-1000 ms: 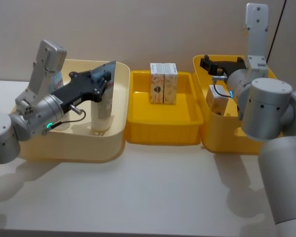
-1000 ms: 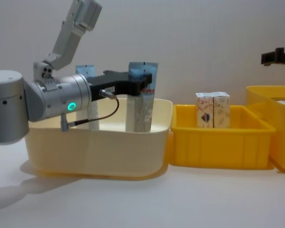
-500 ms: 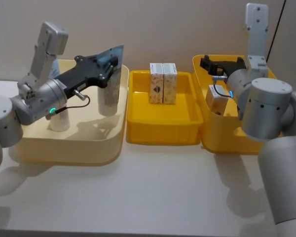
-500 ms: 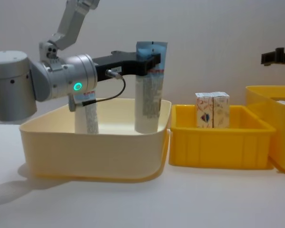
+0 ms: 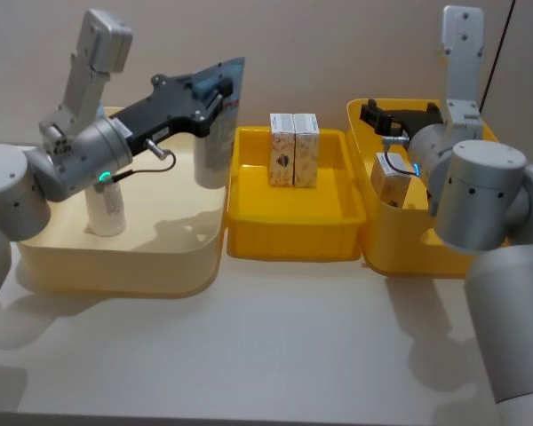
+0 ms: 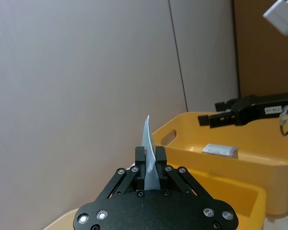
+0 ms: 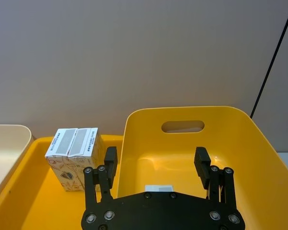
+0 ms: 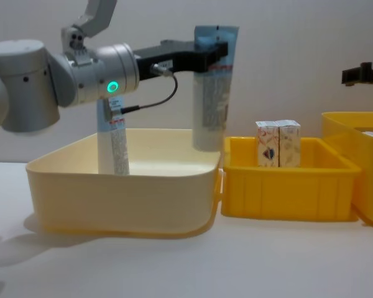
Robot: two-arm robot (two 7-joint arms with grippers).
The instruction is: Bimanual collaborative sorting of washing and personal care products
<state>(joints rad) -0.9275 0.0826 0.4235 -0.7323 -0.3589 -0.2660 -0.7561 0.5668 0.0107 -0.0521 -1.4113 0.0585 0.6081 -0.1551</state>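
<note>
No text legible.
Tube (image 8: 210, 93), upper centre of chest view: grey print down its side, unreadable.
Cartons (image 8: 278, 144): dark emblem on the front. Their top labels (image 7: 72, 141) are grey-striped, characters too small.
White tag (image 6: 273, 110) on right tool (image 6: 207, 119), right of frame: unreadable.

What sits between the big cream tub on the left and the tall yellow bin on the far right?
A low yellow tray holding two small cartons, standing side by side. The head view shows this best.
</note>
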